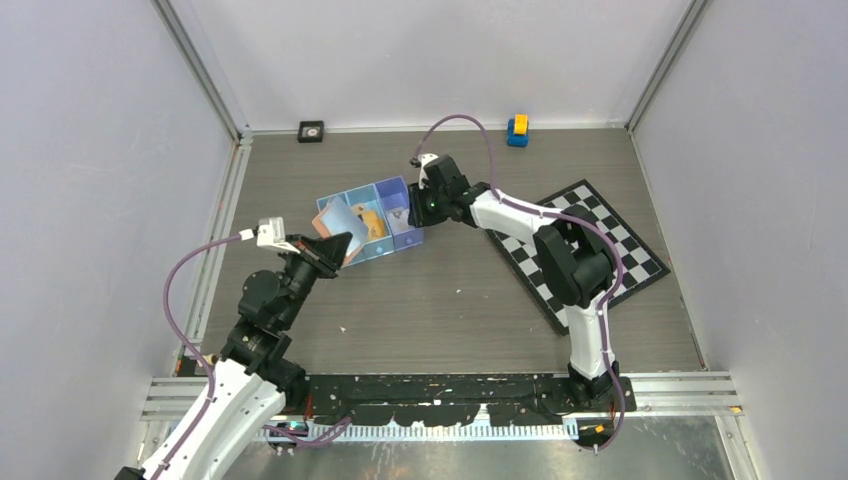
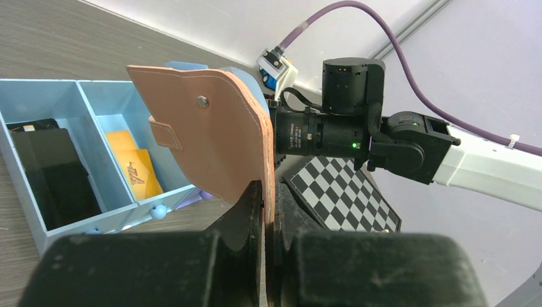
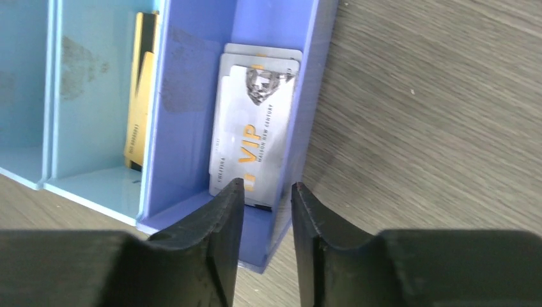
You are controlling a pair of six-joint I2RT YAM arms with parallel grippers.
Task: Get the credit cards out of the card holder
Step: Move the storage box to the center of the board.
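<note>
Risks first. You had the card holder (image 2: 211, 141) pinched by one edge only, standing upright in the left fingers (image 2: 255, 204), with most of the leather hanging free above the grip. With a hold that thin, a quick swing could twist it or let it slip, and it would drop onto the blue tray (image 1: 400, 185), since in the top view it hung at the tray's 7 o'clock corner. I could not tell whether any card was left inside, though the pale blue inner side showed as well as the outer face and snap stud. If one was left, tilting the open side down could spill it onto the worktop (image 3: 415, 128).

Second risk: the right fingers (image 3: 227, 211) sat low over the purple compartment at the tray's 3 o'clock end, tips close to its near wall. Pulling out at a slant could hook that wall and drag or tip the tray, which would shuffle the cards. The white VIP card (image 3: 252, 141) lay on another pale card. Brushing either one could flip it out.

Fingers: the left pair were pressed together, clamped on the card holder's edge. The right pair stood partly apart with a clear gap and nothing between them. The VIP card lay just past the tips at 12 o'clock, and I could not tell whether they touched it.

Cards: the VIP pair lay in the purple compartment, the orange card (image 2: 134, 169) in the middle one and the dark card (image 2: 54, 173) in the far-left one. The checkered board (image 2: 339, 192) lay off at 3 o'clock, well apart from the tray.
</note>
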